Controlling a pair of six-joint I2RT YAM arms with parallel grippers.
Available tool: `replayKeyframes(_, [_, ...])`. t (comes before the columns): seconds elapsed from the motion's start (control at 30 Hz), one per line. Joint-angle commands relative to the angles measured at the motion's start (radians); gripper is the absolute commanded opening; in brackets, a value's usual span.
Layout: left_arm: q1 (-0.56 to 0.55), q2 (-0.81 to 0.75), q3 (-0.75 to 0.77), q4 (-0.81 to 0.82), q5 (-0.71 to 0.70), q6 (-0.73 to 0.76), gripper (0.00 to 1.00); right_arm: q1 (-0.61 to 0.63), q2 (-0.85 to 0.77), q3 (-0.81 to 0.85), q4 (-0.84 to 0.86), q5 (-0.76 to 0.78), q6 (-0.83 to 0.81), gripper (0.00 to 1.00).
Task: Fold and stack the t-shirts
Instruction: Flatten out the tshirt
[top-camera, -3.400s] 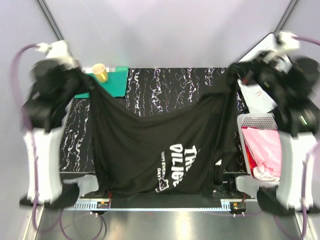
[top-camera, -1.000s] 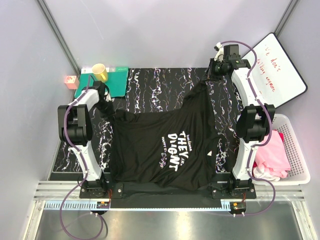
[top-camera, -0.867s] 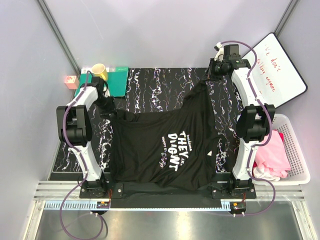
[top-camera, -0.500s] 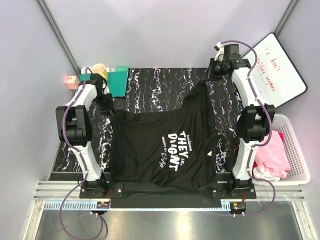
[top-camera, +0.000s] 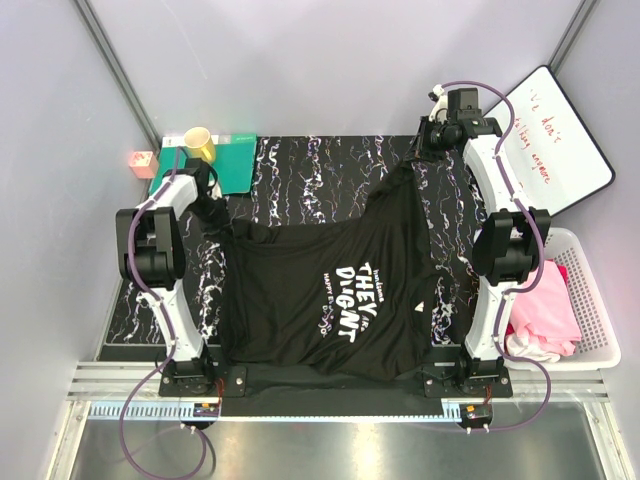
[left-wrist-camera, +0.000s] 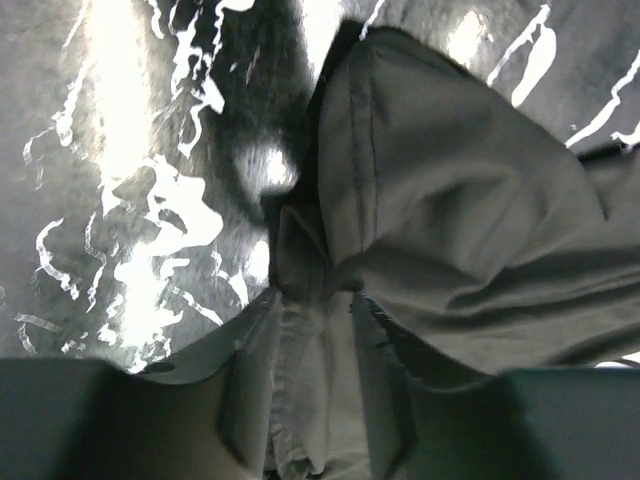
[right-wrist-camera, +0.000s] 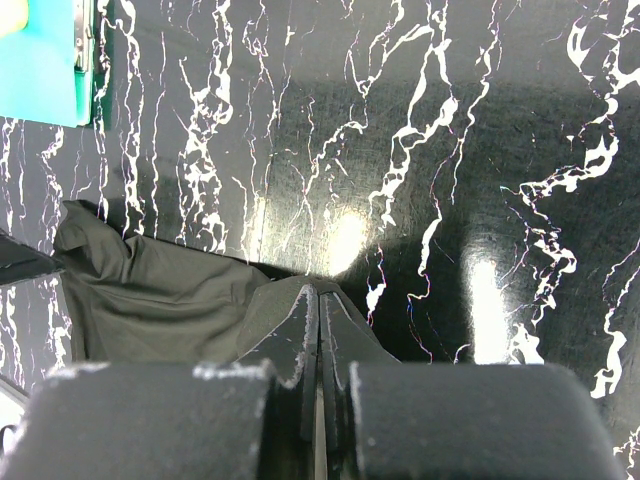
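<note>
A large black t-shirt (top-camera: 330, 290) with slanted white lettering lies spread on the marbled tabletop (top-camera: 320, 170). Its front hem hangs over the near edge. My left gripper (top-camera: 208, 205) is at the shirt's left sleeve. In the left wrist view its jaws (left-wrist-camera: 312, 300) stand apart, with bunched sleeve cloth (left-wrist-camera: 450, 220) lying loose between them. My right gripper (top-camera: 425, 152) is at the far right of the table, shut on the shirt's far right corner. The right wrist view shows its fingers (right-wrist-camera: 319, 290) pressed together, with black cloth (right-wrist-camera: 150, 290) trailing off to the left.
A white basket (top-camera: 585, 260) at the right holds a pink t-shirt (top-camera: 545, 300) and a white one (top-camera: 530, 345). At the far left corner lie a teal mat (top-camera: 235, 160) and a yellow cup (top-camera: 200, 145). A whiteboard (top-camera: 550, 140) leans at the far right.
The shirt, held up between both grippers at first, now lies on the table. Over the last second the left jaws have parted around the sleeve. The right gripper has stayed still over that second.
</note>
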Motion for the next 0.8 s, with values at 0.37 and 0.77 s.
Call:
replayKeyframes(0.37, [0.003,-0.101,0.051,0.041,0.058,-0.016,0.0,0.002,-0.053,0.027,0.017,-0.012,-0.018,0.0])
replayKeyframes(0.77, [0.004,-0.461,0.319,0.13,0.018,-0.163,0.0,0.002,-0.317,0.148,0.008,0.031,0.002,0.0])
